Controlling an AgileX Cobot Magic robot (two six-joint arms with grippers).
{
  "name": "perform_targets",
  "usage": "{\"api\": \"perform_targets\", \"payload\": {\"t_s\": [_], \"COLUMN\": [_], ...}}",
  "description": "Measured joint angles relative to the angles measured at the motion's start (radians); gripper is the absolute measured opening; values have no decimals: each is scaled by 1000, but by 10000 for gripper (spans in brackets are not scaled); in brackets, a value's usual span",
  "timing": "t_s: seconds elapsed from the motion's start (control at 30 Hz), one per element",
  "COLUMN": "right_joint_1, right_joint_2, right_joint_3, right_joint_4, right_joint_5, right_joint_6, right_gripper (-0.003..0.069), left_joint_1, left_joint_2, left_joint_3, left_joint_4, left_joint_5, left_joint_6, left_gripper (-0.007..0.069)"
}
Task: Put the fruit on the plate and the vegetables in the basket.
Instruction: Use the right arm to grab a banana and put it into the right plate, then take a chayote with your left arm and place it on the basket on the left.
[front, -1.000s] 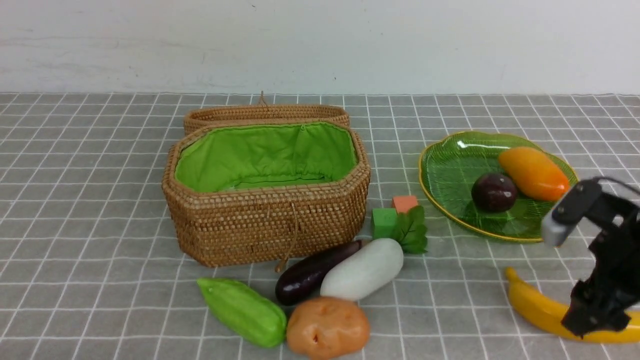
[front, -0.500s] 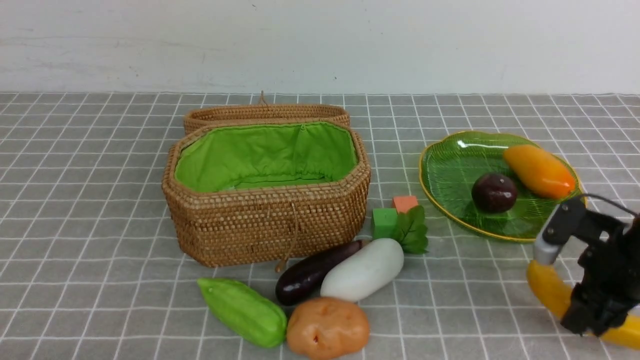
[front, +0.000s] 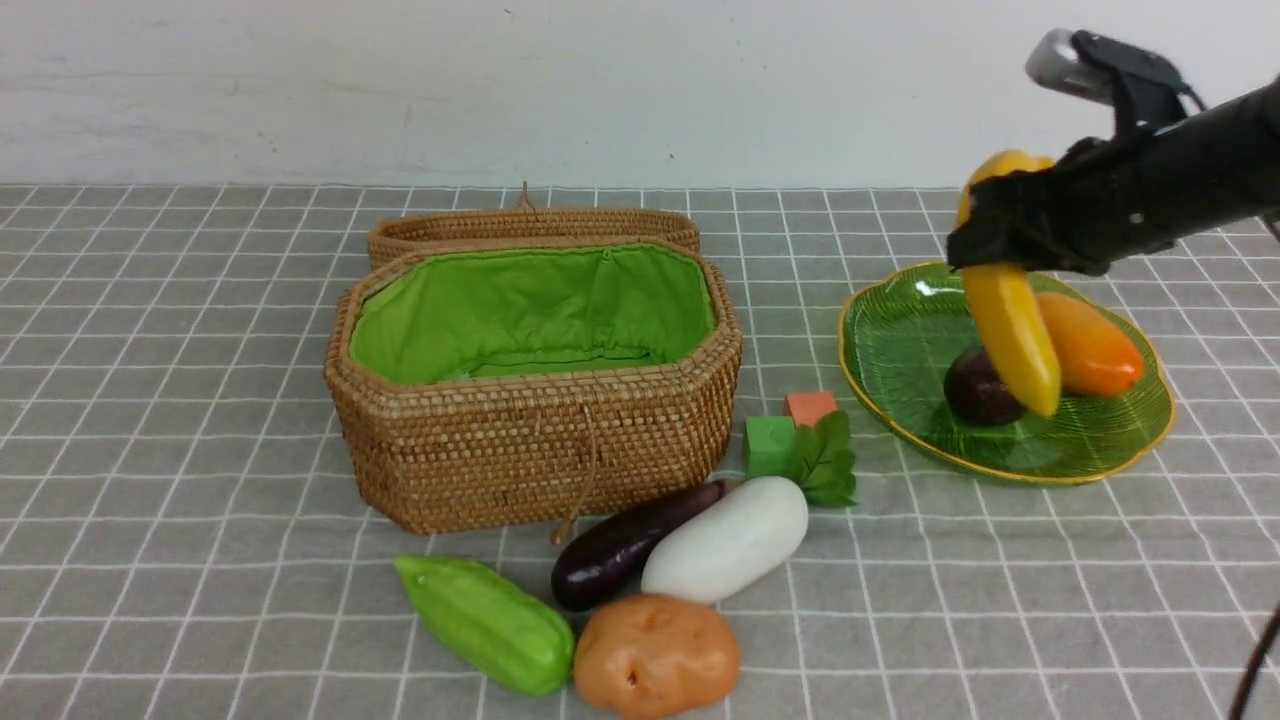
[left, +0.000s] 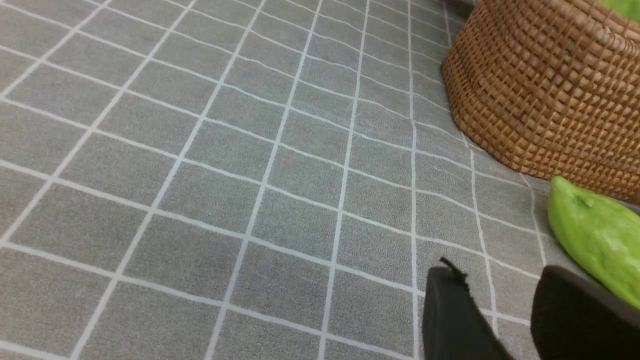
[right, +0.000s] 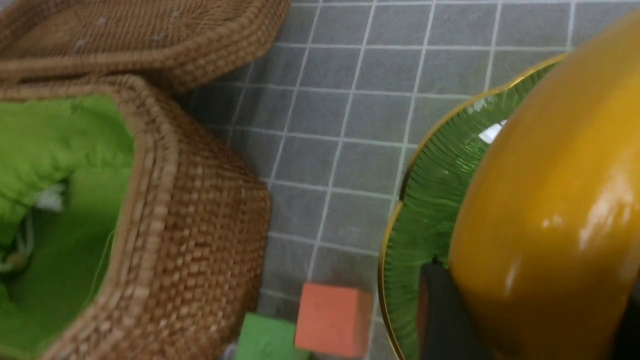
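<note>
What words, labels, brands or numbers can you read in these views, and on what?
None: no view shows any readable word, label, brand, number or sign. The basket, plate, banana, green cube and orange cube all show plain surfaces.

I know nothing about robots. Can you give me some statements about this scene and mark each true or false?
1. The right gripper holds the banana above the plate. True.
2. The eggplant is inside the basket. False: it lies on the table in front of it.
3. The mango and the small purple fruit rest on the plate. True.
4. The potato is on the plate. False: it lies on the table beside the gourd.
</note>
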Motion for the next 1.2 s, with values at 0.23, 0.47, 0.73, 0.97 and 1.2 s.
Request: {"api": "perform_targets", "payload": {"t_s": [0.23,0.47,0.73,0.97,1.2], "right_joint_1": [20,-24,-102,-109,-109], "right_joint_2": [118,51,-345,-682,-927], "right_joint_3": [-7,-7,183,496,707], "right_joint_4": [31,11,-87,-221,-271], "right_joint_5": [-118,-3,124,105,161], "right_joint_6": [100,99,99,90,87], "right_gripper": [448,672,510,236,-16], "left_joint_1": [0,0,0,0,0], "left_joint_2": [0,0,0,0,0], "left_joint_3": [0,0,0,0,0], "left_joint_4": [0,0,0,0,0], "left_joint_5": [0,0,0,0,0], "left_joint_6": [0,0,0,0,0], "left_gripper": [239,239,239,239,239]}}
